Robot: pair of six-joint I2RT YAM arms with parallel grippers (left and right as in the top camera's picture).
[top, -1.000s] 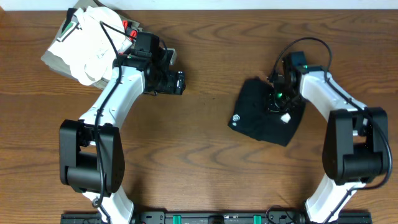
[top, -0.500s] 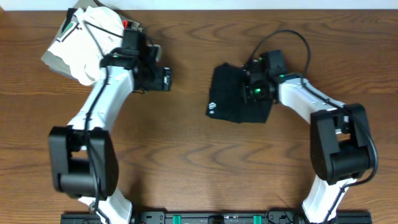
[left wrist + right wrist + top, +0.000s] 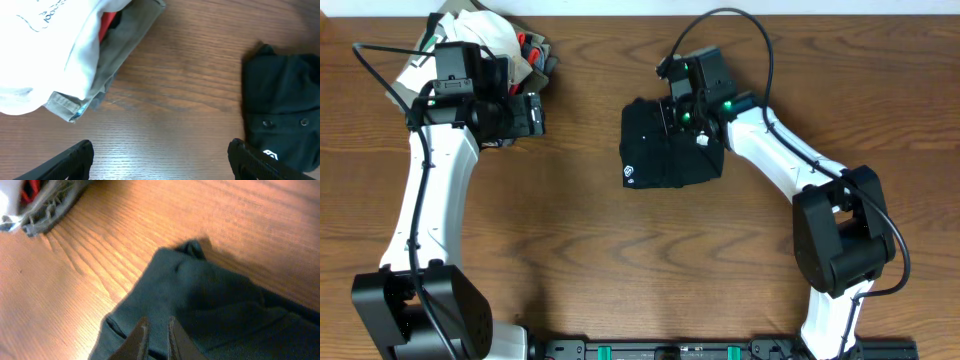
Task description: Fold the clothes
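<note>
Right gripper (image 3: 155, 332) is over black garment (image 3: 660, 160), fingers nearly together, tips raised above desk (can't tell if I'm pinching any fabric). Garment folded, mid-desk (image 3: 570, 250) toward far edge. Left gripper (image 3: 160, 147) wide open, empty, beside folded stack (image 3: 460, 45) at far left corner, well apart from garment.
</note>
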